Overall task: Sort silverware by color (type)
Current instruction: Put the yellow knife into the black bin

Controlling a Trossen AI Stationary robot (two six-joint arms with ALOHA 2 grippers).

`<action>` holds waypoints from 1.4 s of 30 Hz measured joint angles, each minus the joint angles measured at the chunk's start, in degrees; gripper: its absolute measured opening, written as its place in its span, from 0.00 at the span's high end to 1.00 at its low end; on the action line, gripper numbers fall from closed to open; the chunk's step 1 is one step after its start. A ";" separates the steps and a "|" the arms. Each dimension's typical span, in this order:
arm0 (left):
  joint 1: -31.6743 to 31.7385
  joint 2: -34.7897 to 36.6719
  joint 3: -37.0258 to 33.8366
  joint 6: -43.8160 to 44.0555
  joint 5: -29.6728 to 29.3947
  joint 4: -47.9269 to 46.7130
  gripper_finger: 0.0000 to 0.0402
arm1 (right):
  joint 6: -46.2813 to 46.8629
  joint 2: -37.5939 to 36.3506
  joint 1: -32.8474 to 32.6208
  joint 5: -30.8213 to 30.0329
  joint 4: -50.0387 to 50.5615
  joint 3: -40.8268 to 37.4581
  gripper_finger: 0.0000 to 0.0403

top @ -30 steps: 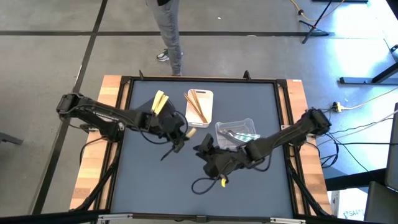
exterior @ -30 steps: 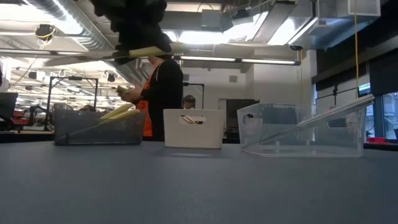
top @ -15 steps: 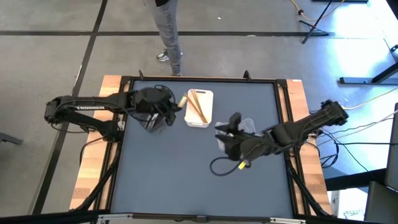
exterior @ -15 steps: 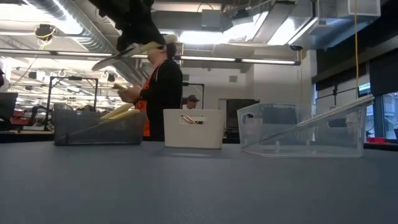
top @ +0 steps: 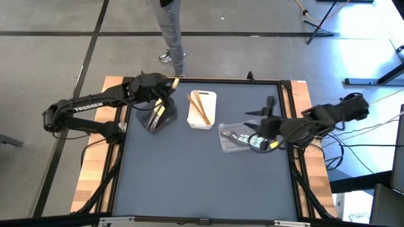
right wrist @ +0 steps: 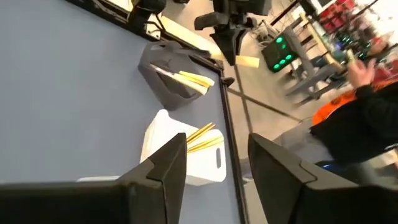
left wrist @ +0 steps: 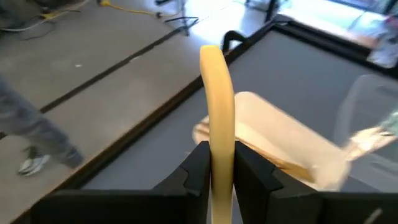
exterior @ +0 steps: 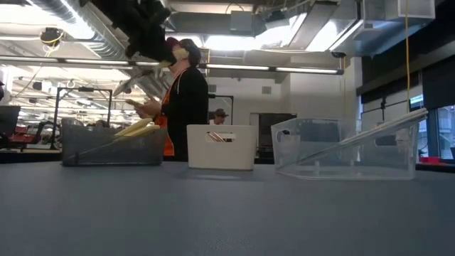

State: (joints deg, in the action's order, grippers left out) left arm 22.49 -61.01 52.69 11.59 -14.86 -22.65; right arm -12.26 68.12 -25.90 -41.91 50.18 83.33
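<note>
One pale yellow plastic utensil (left wrist: 216,112) sits clenched in the left end effector (left wrist: 217,163) above the black tray (top: 158,120), and it could overshoot onto the counter (top: 189,176). The right end effector (right wrist: 214,168) hangs spread and empty over the clear tray (top: 235,140).

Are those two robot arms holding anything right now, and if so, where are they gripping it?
The left claw pinches a pale yellow utensil partway along its handle. The right claw is open and holds nothing.

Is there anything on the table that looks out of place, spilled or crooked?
Nothing looks spilled or damaged. The black tray, white tray and clear tray stand upright in a row, utensils inside. Only one piece is out: the left hand grips a pale yellow utensil above the black tray.
</note>
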 joint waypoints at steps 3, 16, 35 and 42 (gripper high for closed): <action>2.57 -0.55 0.00 -1.58 -0.02 -0.50 0.88 | 3.31 -2.99 -0.01 1.74 2.24 -0.70 0.60; 6.66 -0.90 -12.70 2.92 1.92 6.83 0.88 | 10.91 -15.73 0.01 3.35 -7.45 -21.33 0.60; 6.64 -0.79 -26.97 6.32 4.92 17.94 0.88 | 18.59 -39.63 0.06 6.97 -30.71 -54.05 0.60; 6.64 -0.81 -27.02 6.27 4.99 17.56 0.86 | 22.44 -46.66 0.06 6.79 -30.91 -59.79 0.60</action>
State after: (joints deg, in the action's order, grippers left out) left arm 29.12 -61.82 25.67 17.87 -9.87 -5.09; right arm 10.19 21.46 -25.85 -35.11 19.27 23.54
